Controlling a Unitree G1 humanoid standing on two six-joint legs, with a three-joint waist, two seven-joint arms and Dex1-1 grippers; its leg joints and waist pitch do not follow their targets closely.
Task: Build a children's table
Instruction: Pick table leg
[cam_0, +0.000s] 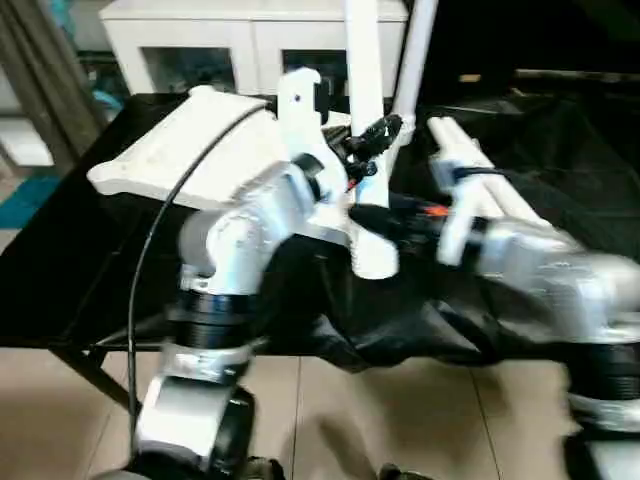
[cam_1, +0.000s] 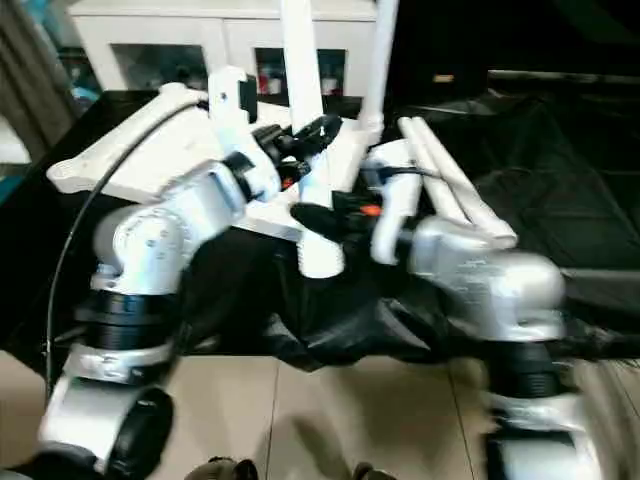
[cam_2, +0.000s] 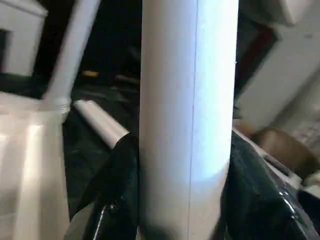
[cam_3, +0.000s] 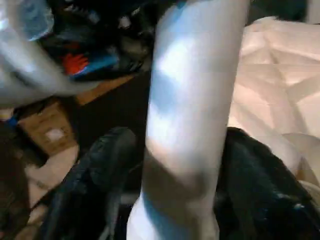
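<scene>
The held tube leg (cam_0: 366, 140) stands nearly upright over the near edge of the inverted table top (cam_0: 190, 150), which lies ribbed side up on the black-draped desk (cam_0: 60, 260). Both tools are at this one leg: the left tool (cam_0: 375, 135) grips it higher up, and the right tool (cam_0: 375, 222) is around it lower, close above the flared bottom end (cam_0: 373, 262). In the left wrist view the black fingers (cam_2: 122, 190) press against either side of the tube, and the right wrist view shows the fingers on either side of the tube, with a gap at the left finger.

The relation that matters is the leg's long axis against a corner socket. That axis runs almost straight up and down (a slight lean is possible, though the blur makes it hard to judge), and its lower end sits just beside the top's near right corner, seemingly over the cloth rather than inside a socket; whether it already touches the socket cannot be told. A second leg (cam_0: 412, 60) already stands upright at the far corner behind it. Two loose legs (cam_0: 480, 175) lie on the desk to the right, beyond the right forearm. The right tool, being lower, looks better placed to steer the foot in.
</scene>
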